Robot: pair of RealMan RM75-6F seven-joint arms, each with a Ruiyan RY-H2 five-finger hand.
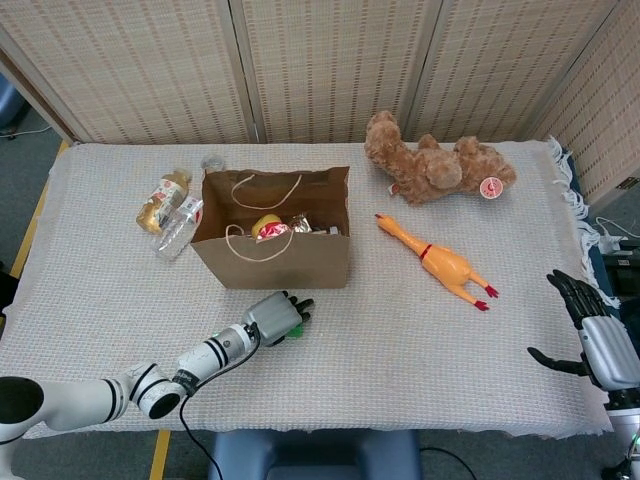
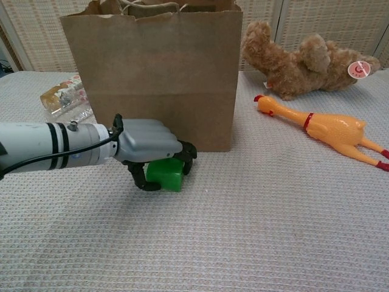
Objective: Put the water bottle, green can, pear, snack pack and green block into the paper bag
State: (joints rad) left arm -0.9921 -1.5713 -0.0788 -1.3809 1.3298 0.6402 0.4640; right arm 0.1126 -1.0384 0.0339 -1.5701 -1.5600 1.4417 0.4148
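Gripping the green block (image 2: pixel 164 174) from above, the left hand (image 2: pixel 152 149) had its fingers curled down over the far and right sides and the thumb hooked under the near left corner, so the block sat tilted inside the grasp, just in front of the paper bag (image 2: pixel 158 79); whether it touched the table (image 2: pixel 273 231) could not be told. From the head view the block (image 1: pixel 295 327) showed only as a sliver of green past the knuckles of that hand (image 1: pixel 272 317), close to the near wall of the bag (image 1: pixel 275 258). That bag stood upright and open, and inside it lay a yellow rounded item with red on it (image 1: pixel 267 226) beside a crinkled shiny packet (image 1: pixel 300 224); other contents were too small to tell. Left of the bag, on the cloth, lay a clear water bottle (image 1: pixel 177 232) on its side and an amber-coloured bottle (image 1: pixel 162 200) next to it. To the right lay a yellow rubber chicken (image 1: pixel 438 262), and farther back a brown teddy bear (image 1: pixel 435 168). Well apart at the near right edge, the right hand (image 1: pixel 590 335) hung off the table with its fingers spread, holding nothing.
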